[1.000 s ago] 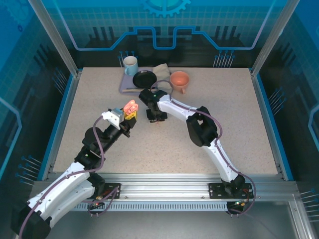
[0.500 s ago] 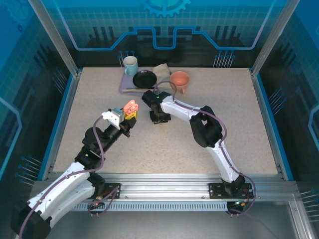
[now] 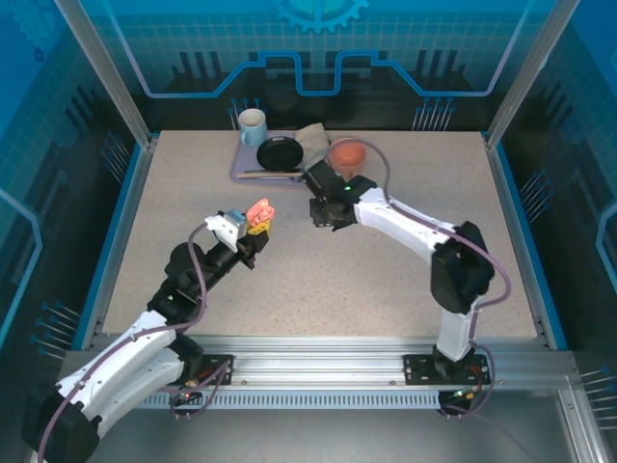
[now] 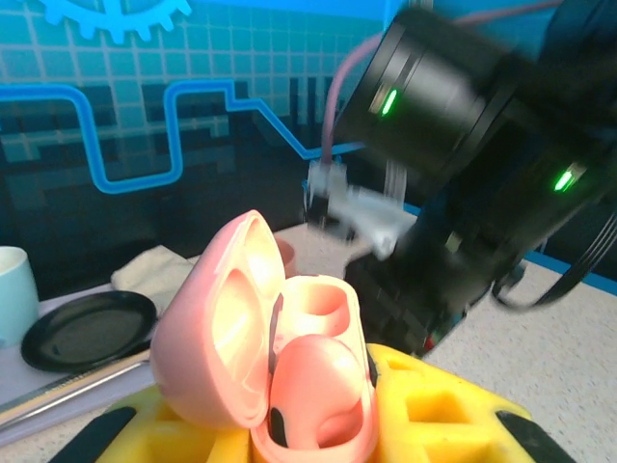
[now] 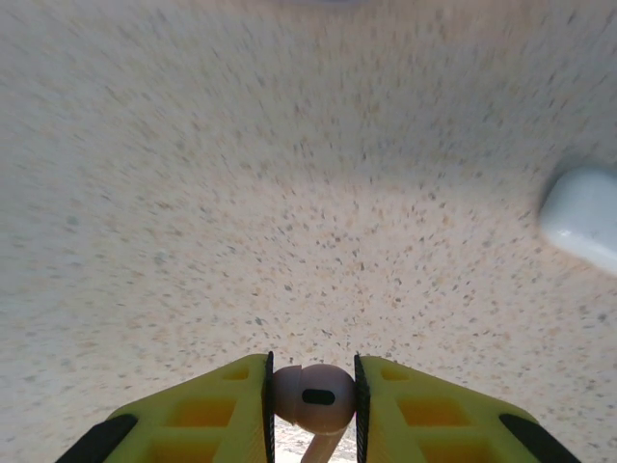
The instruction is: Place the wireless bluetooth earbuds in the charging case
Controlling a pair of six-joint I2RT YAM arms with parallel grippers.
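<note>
My left gripper (image 4: 308, 429) is shut on the base of a salmon-pink charging case (image 4: 217, 323) and holds it up off the table with the lid swung open to the left. One pink earbud (image 4: 323, 386) sits in the case's near socket; the far socket (image 4: 323, 301) is empty. From above, the case (image 3: 258, 210) sits over the left gripper (image 3: 253, 230). My right gripper (image 5: 311, 400) is shut on a second pink earbud (image 5: 311, 395), pinched between the yellow fingers (image 5: 217, 410) above the bare table. From above, the right gripper (image 3: 323, 214) hangs just right of the case.
A white case (image 5: 581, 220) lies on the table at the right of the right wrist view. At the table's back stand a tray (image 3: 241, 172) with a pale mug (image 3: 253, 125), a black plate (image 3: 279, 152) and a cloth (image 3: 311, 135), plus an orange cup (image 3: 347, 154).
The right arm has swung its elbow out to the right and its gripper has shifted right and back with the earbud. The left gripper has carried the case slightly right.
</note>
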